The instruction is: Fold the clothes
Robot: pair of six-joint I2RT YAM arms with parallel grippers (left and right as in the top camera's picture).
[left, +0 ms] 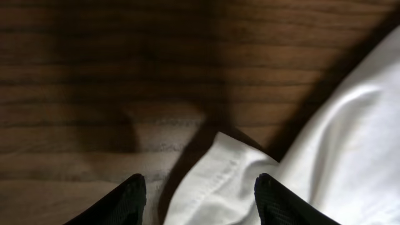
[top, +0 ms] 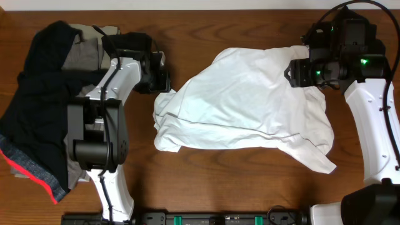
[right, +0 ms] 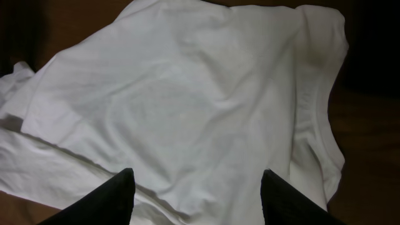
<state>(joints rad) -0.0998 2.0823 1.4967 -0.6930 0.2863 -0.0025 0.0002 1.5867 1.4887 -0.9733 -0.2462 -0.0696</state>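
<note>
Overhead, white shirt point(top: 244, 103) crumpled at centre of table point(top: 206, 181), dark pile point(top: 37, 106) far left, left wrist, left gripper point(left: 200, 187) spread astride a shirt hem point(left: 215, 172), not pinching, right wrist, right gripper point(right: 197, 184) spread over the shirt, collar point(right: 312, 119) to one side.

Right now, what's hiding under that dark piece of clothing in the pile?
Grey cloth peeks out from under the dark garment at its top edge and near its red hem. How many pieces lie beneath cannot be seen, because the dark one covers them.
</note>
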